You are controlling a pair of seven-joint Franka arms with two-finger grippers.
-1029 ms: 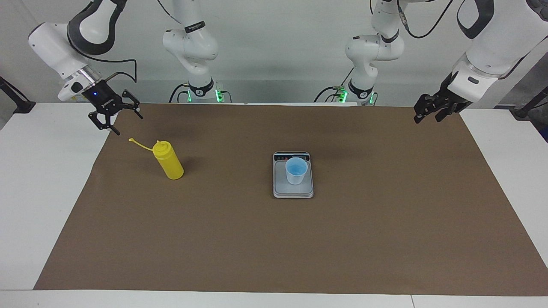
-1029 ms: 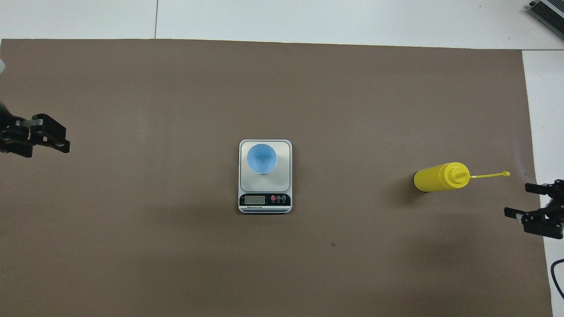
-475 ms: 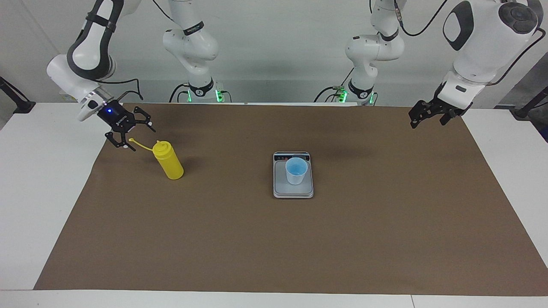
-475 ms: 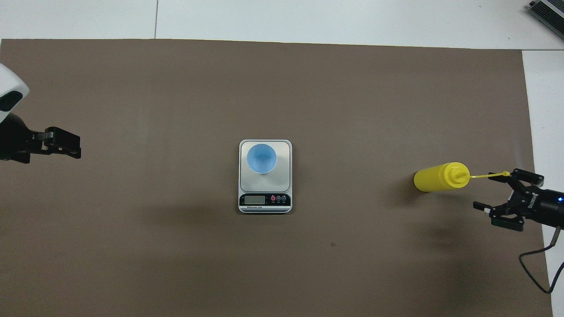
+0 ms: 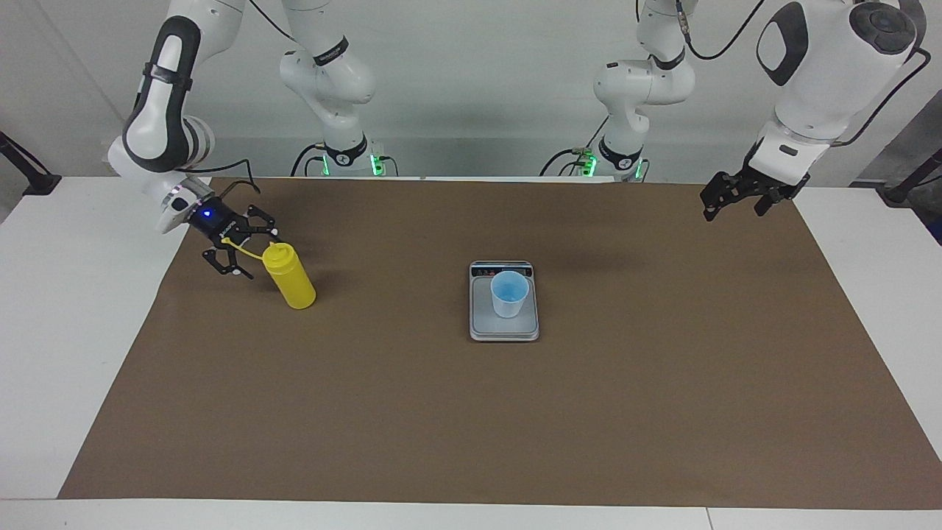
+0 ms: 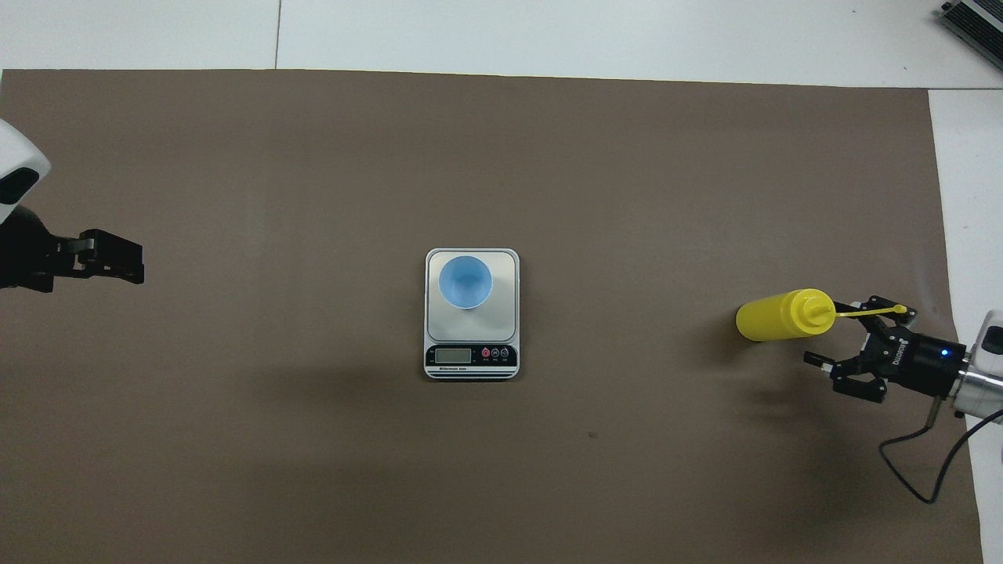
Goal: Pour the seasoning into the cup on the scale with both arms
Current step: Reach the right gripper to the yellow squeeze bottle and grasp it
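Observation:
The seasoning, a yellow squeeze bottle (image 5: 293, 283) (image 6: 772, 316), stands on the brown mat toward the right arm's end of the table. Its thin cap strap (image 6: 871, 311) sticks out sideways. My right gripper (image 5: 259, 250) (image 6: 829, 333) is open, low beside the bottle's top, with the strap lying across its fingers; it holds nothing. The light blue cup (image 5: 508, 293) (image 6: 465, 282) stands upright on the grey scale (image 5: 482, 318) (image 6: 503, 317) at mid-table. My left gripper (image 5: 730, 202) (image 6: 117, 262) hangs open and empty over the mat's edge at the left arm's end.
A brown paper mat (image 5: 515, 412) covers most of the white table (image 5: 66, 309). The scale's dark display strip (image 6: 470, 356) faces the robots. A black cable (image 6: 917, 474) loops by the right wrist.
My right gripper came down from over the mat's corner to beside the bottle's top, under the strap. The left gripper opened wider and shifted slightly toward mid-table. Bottle, cup and scale stayed put.

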